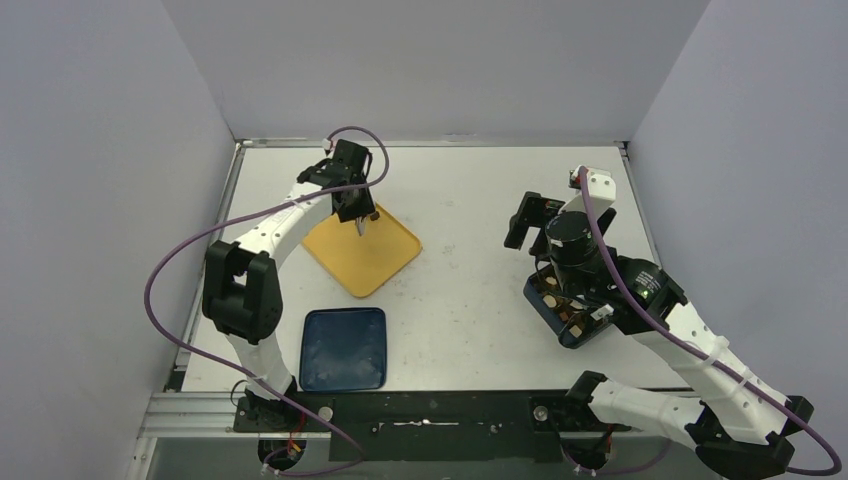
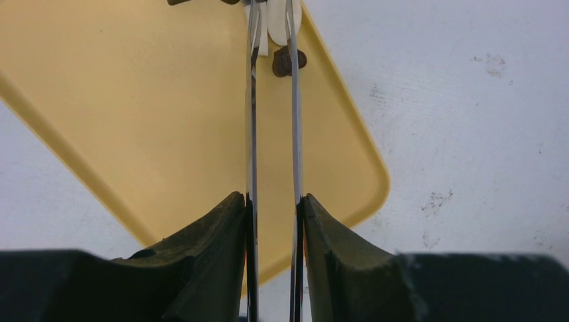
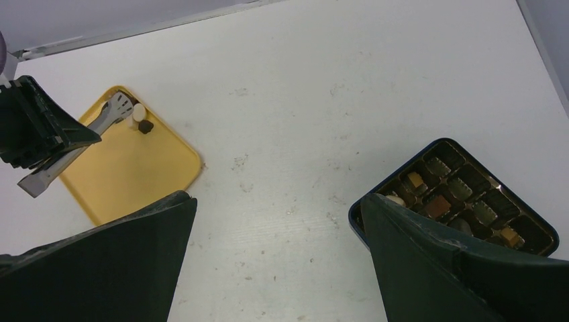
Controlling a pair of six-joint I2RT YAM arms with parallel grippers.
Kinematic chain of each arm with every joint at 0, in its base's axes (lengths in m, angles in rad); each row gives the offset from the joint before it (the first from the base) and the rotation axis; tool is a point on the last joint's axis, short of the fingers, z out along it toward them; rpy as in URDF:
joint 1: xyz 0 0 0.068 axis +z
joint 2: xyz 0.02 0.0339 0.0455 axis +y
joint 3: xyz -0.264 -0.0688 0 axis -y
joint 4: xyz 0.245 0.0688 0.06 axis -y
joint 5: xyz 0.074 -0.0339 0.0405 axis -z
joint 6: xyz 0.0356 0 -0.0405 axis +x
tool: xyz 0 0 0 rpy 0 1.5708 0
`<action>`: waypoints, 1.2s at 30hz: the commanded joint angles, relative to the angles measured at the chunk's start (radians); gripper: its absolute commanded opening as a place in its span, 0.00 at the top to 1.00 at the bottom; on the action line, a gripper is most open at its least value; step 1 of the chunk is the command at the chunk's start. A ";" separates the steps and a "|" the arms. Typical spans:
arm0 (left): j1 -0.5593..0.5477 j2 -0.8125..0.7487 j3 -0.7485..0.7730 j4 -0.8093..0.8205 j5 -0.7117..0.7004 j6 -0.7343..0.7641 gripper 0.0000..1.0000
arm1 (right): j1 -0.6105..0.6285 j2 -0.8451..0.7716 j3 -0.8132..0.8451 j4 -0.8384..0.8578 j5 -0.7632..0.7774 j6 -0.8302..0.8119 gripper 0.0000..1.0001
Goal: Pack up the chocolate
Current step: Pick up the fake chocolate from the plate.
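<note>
My left gripper (image 1: 357, 208) (image 2: 272, 201) is shut on the long metal tongs (image 2: 252, 121) and holds them over the yellow tray (image 1: 362, 255) (image 2: 134, 114). A cream-white chocolate piece (image 2: 275, 20) (image 3: 139, 111) lies at the tong tips, with a dark brown piece (image 2: 287, 62) (image 3: 145, 126) beside it on the tray. My right gripper (image 1: 527, 222) (image 3: 276, 201) is open and empty above bare table, just left of the dark blue box (image 1: 562, 318) (image 3: 470, 157). The box's compartments hold several brown and cream pieces (image 3: 436, 205).
A dark blue lid (image 1: 343, 348) lies flat on the table near the left arm's base, in front of the yellow tray. White table (image 1: 470, 210) stretches between tray and box. Grey walls close in the back and both sides.
</note>
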 commanded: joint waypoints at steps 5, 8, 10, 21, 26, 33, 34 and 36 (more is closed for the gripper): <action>0.002 -0.022 -0.040 0.015 0.014 -0.017 0.68 | -0.003 0.008 0.052 -0.008 0.034 -0.019 0.00; 0.002 -0.014 -0.041 0.019 0.012 -0.016 0.68 | -0.004 0.014 0.054 -0.010 0.037 -0.022 0.00; 0.003 -0.003 -0.029 0.009 0.011 -0.016 0.68 | -0.004 0.016 0.055 -0.007 0.040 -0.023 0.00; 0.008 -0.007 0.041 -0.095 0.022 -0.020 0.68 | -0.003 0.039 0.068 0.005 0.032 -0.024 0.00; 0.011 0.003 0.035 -0.084 0.044 -0.012 0.66 | -0.004 0.045 0.069 0.005 0.031 -0.020 0.00; 0.020 0.034 0.032 -0.092 0.057 -0.006 0.65 | -0.004 0.045 0.087 -0.007 0.036 -0.018 0.00; 0.020 0.038 0.032 -0.092 0.059 -0.007 0.65 | -0.004 0.043 0.086 -0.007 0.037 -0.015 0.00; 0.021 0.046 0.033 -0.091 0.064 -0.004 0.66 | -0.004 0.042 0.083 -0.007 0.038 -0.012 0.00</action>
